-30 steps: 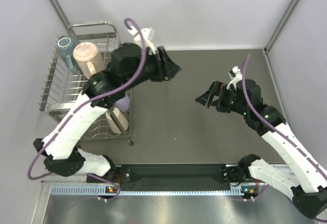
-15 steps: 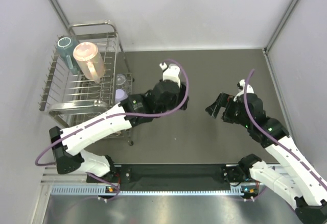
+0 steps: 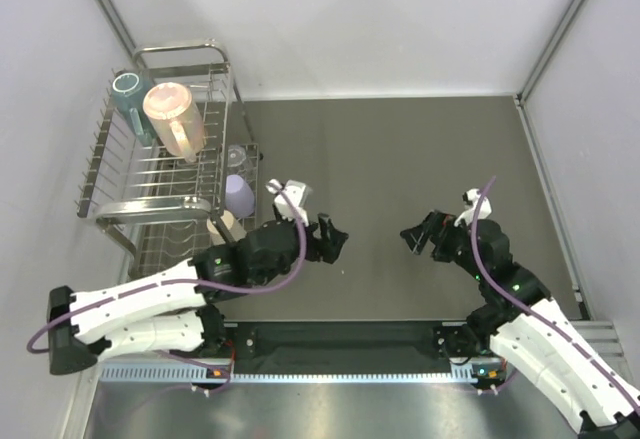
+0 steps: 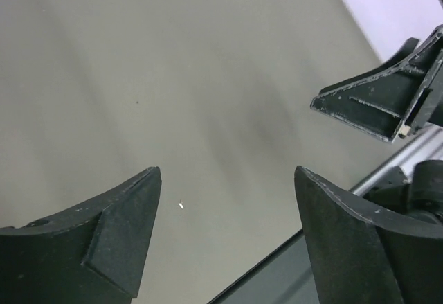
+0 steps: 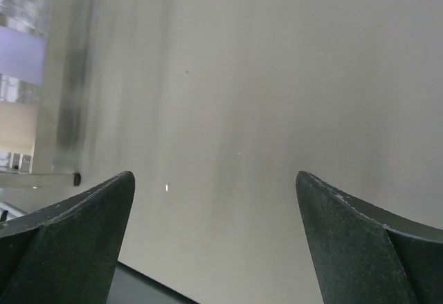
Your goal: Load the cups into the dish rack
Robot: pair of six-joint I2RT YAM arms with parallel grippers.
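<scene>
Left claw (image 3: 335,242) fingers apart, nothing between them; the left wrist view shows only bare grey desk (image 3: 400,149) in the gap. Right claw (image 3: 412,234) also spread wide and holding nothing. The two claws face each other over the near middle of the desk, apart.

Dish rack (image 3: 150,204) sits at the far left of the desk against the wall. Inside it:
- teal mug (image 3: 128,89) at the far corner
- pink mug (image 3: 170,109) just beside it, touching or nearly so
- clear glass (image 3: 237,156) in the narrow right-hand section
- lavender tumbler (image 3: 238,194) next toward the near end of that section
- beige tumbler (image 3: 225,227) nearest the arms, partly behind the left arm

The right wrist view catches the rack's right edge, with lavender and beige blurred at the frame's left margin.

Change over the last second: the left arm was stretched over the rack, its claw past the rack's right side; it has since come down and back toward the near side, and its claw is now held above the desk. The right claw has drawn nearer its base too. Cups in the rack have not shifted.
</scene>
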